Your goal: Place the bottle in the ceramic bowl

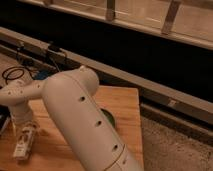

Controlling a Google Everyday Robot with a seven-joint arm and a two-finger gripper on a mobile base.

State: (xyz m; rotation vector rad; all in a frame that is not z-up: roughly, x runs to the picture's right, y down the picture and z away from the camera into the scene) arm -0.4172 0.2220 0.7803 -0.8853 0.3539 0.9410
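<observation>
Landmark: ceramic bowl [108, 118], dark green and glossy, sitting on the wooden table [122, 102]. Only its right part shows; the rest lies behind my arm [80, 115].

My arm: a large white link crosses just in front of the bowl on its left side. It covers that side and runs down to the lower edge of the view.

My gripper [22, 145]: well left of the bowl and nearer the camera than it, pointing down, low over the same table. Not touching the bowl.

Jaw state: they are part open; I cannot tell whether they are pinching anything.

Bottle: a pale oblong shape sits at my gripper's tip, far left of the bowl. I cannot separate bottle from gripper parts there. Nothing pale shows in the visible part of the bowl.

Surroundings: dark cables [15, 75] lie far left of the bowl and beyond it. A long metal rail [125, 80] runs behind the bowl. Speckled floor [170, 145] lies to the right of the bowl, past the table edge
</observation>
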